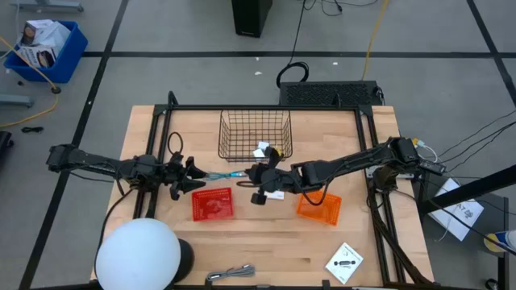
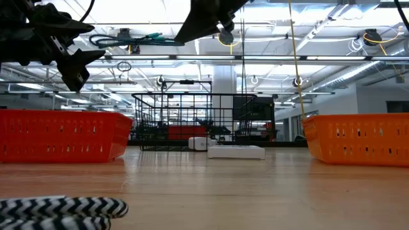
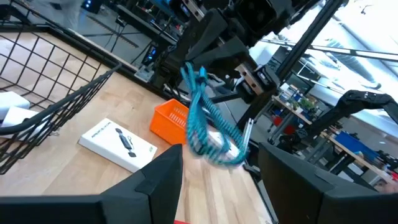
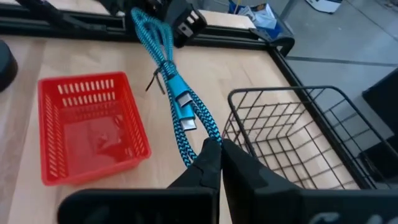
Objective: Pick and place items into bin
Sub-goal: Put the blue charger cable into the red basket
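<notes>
A coiled blue braided cable (image 1: pixel 219 174) hangs in the air between my two grippers, above the red basket (image 1: pixel 212 204). My right gripper (image 4: pixel 214 146) is shut on one end of it. My left gripper (image 3: pixel 221 154) is open, its fingers standing on either side of the cable's other end (image 3: pixel 208 140) without touching it. A white card with a black part (image 3: pixel 118 144) lies flat on the table near the wire basket (image 1: pixel 255 133). A small white item (image 1: pixel 262 151) lies inside that basket. Another white card (image 1: pixel 347 262) lies at the near right. My right gripper pinches the bundled strands of the blue cable at one end of the coil (image 4: pixel 202 135) between its two fingers. The fingers come slanting down from the table's right and lie along the cable. The cable is lifted clear and reaches out toward my left gripper.
An orange basket (image 1: pixel 318 207) stands under my right arm. A white dome (image 1: pixel 137 254) sits at the near left corner. A striped cable (image 1: pixel 230 274) lies at the near edge. A black frame (image 1: pixel 266 107) runs around the table's far half.
</notes>
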### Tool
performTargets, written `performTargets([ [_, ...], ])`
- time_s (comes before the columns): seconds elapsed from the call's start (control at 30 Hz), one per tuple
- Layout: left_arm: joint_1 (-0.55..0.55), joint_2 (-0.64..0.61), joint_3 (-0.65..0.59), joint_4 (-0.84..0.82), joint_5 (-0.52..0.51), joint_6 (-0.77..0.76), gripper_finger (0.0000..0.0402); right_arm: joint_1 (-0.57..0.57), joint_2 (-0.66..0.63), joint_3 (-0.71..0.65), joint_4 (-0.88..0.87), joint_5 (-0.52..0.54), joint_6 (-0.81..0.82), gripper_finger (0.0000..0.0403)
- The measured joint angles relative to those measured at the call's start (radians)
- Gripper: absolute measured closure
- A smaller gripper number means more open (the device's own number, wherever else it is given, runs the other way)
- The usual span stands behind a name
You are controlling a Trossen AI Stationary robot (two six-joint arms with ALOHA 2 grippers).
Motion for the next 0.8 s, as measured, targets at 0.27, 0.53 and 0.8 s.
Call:
performTargets([
  [0.27, 0.0, 0.0, 0.0, 0.0, -0.002, 0.0, 0.0188, -0.01, 0.0, 0.0, 0.012, -0.064, -0.001, 0.0403],
  [0.53, 0.0, 0.0, 0.0, 0.006, -0.002, 0.003, 0.0188, -0.014, 0.024, 0.002, 0.027, -0.089, 0.02, 0.0403],
  [0.8, 0.0, 0.0, 0.0, 0.051, -0.002, 0.037, 0.0188, 0.026, 0.051, 0.0, -0.018, -0.155, 0.111, 0.0403],
])
